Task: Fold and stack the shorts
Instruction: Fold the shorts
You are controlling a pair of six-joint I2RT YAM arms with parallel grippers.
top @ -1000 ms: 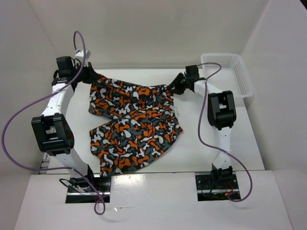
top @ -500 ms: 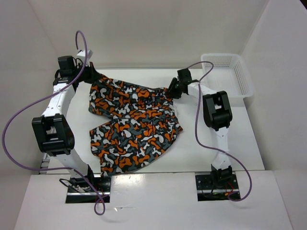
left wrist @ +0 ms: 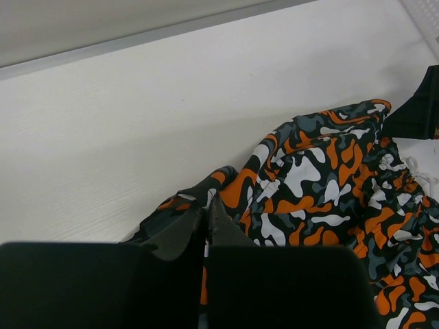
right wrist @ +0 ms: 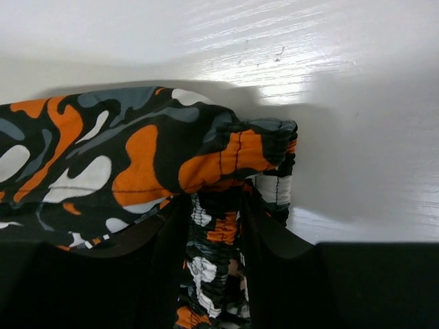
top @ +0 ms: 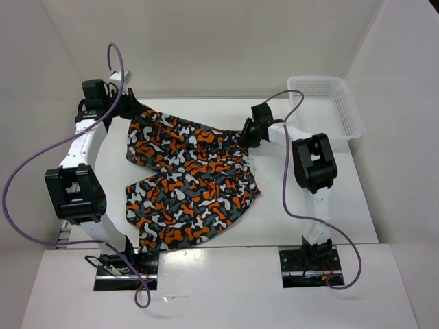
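Top view: soft fabric shorts in a blotchy orange, black, grey and white camouflage print [top: 188, 181] lie across the middle of the white tabletop [top: 309, 212]. The far edge is raised and runs between the two grippers. The near part lies flat and spreads toward the lower left of the frame, close to the left arm's base.

Upper left of frame: the left gripper [top: 127, 107] has its jaws all but closed on an edge of the shorts. The left wrist view shows a thin fold of cloth caught between the black fingers [left wrist: 178, 233]. The rest trails to the right of that frame.

Upper half, just right of centre: the right gripper [top: 245, 134] is closing on the gathered elastic waistband. In the right wrist view the bunched band fills the narrow gap between the jaws and the cloth drapes to the left.

Surroundings: a white plastic mesh basket [top: 346, 113] sits in the upper right, well apart from the shorts, and the right arm's black elbow block lies between them. Purple cables [top: 17, 181] loop wide at the left of the frame, and one more hangs beside the right arm. White walls [top: 226, 41] close in the far side and both flanks.
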